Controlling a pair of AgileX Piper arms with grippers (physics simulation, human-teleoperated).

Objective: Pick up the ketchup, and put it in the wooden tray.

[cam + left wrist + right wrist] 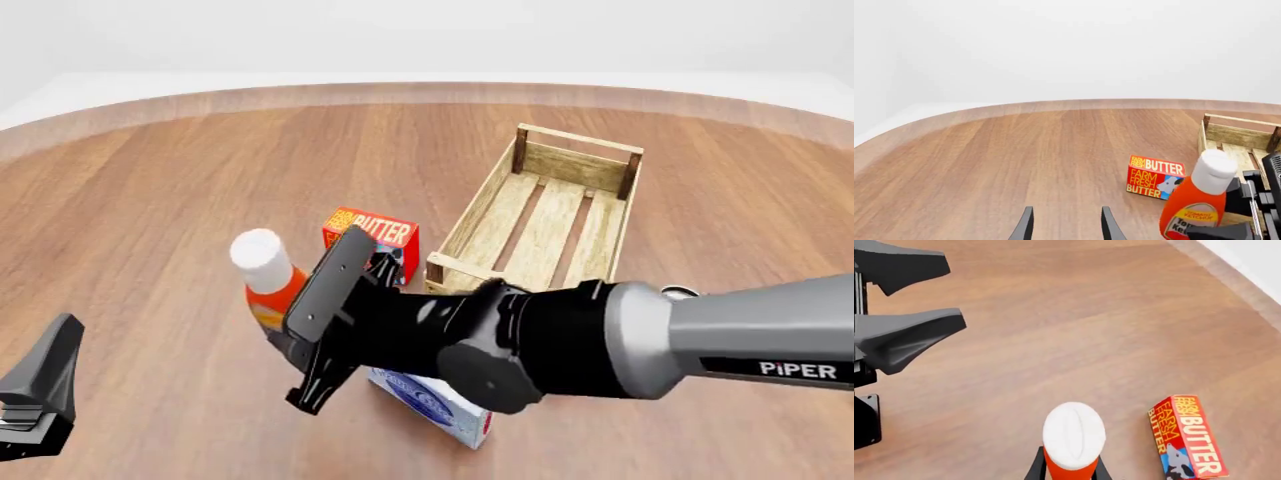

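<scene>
The ketchup [272, 287] is a red-orange bottle with a white cap, leaning a little, left of the butter box. My right gripper [283, 318] reaches across from the right and is shut on its body, with dark fingers [1035, 470] on both sides below the cap [1074, 431]. The bottle also shows in the left wrist view [1193, 206]. The wooden tray [470, 215] of pale slats lies to the right of the bottle, behind the arm. My left gripper [40, 398] is open and empty at the near left, apart from the bottle; its fingers [1025, 226] stand over bare table.
A red butter box [372, 231] stands between the ketchup and the tray's near end. A blue-and-white box [437, 407] lies under my right arm at the front. The table's curved far edge [1054, 105] meets a white wall.
</scene>
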